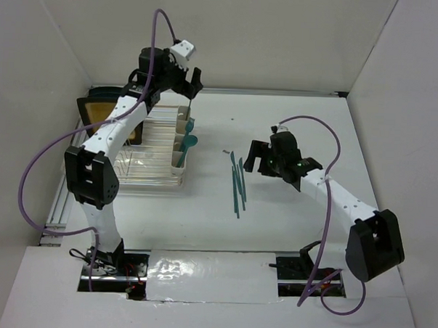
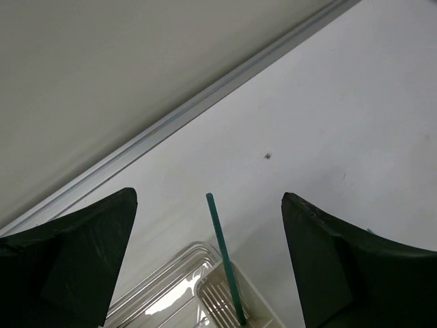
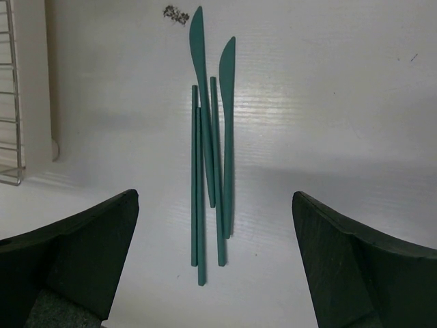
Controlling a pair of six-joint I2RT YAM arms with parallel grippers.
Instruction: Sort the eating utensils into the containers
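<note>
- My right claw [image 3: 215, 198] is wide open and holds nothing
- Below it and to its left, in the gap between its two fingers [image 3: 75, 260], a little pile of eating utensils [image 3: 208, 157] lies flat on the table [image 3: 355, 102]
- In the pile I see two knives [image 3: 227, 68] and some thin sticks, all side by side and touching; I cannot tell what the sticks have at their ends
- The knives and sticks all point the same way, their long way running across the line from one finger to the other, so my fingers would close on their thin sides
- The pile is to the right of the containers [image 1: 181, 154] and well apart from them; the wire dish rack [image 1: 143, 150] is just on the left of the containers
- My left claw [image 2: 209, 197] is wide open too and holds nothing; it hangs high over the far end of the containers
- Under my left claw one teal stick [image 2: 224, 260] stands up in a cup of the containers, between the fingers but not touching them
- My right claw is much nearer to the pile than my left claw, so I think the next pick is its job
- I think it needs to go left and down and pinch just one piece; they lie so close that I could grab two by mistake
</note>
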